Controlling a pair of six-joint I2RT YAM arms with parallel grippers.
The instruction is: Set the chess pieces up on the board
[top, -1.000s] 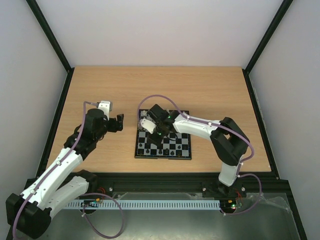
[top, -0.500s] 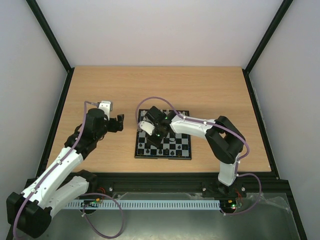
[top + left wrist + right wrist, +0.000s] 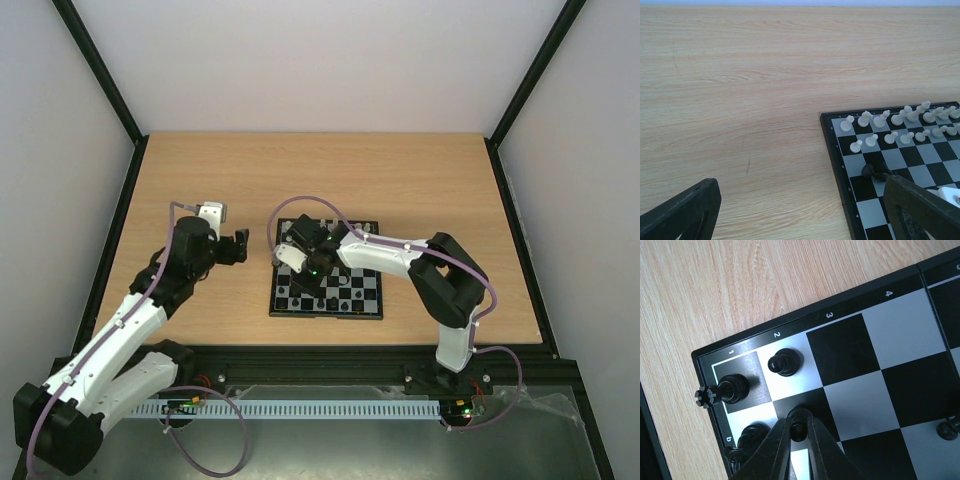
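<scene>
The board lies mid-table; it also shows in the left wrist view and the right wrist view. My right gripper is shut on a black pawn standing on a dark square near the board's corner. Next to it stand a black rook, another black pawn and a black knight. White pieces fill two rows at the far side. A black piece lies toppled. My left gripper is open and empty over bare wood left of the board.
Several black pieces stand along the board's near rows. The wooden table is fenced by a black frame and grey walls. Another black piece stands at the right edge of the right wrist view.
My right gripper has shifted slightly left and towards the near side over the board's left part. The left arm has not moved.
</scene>
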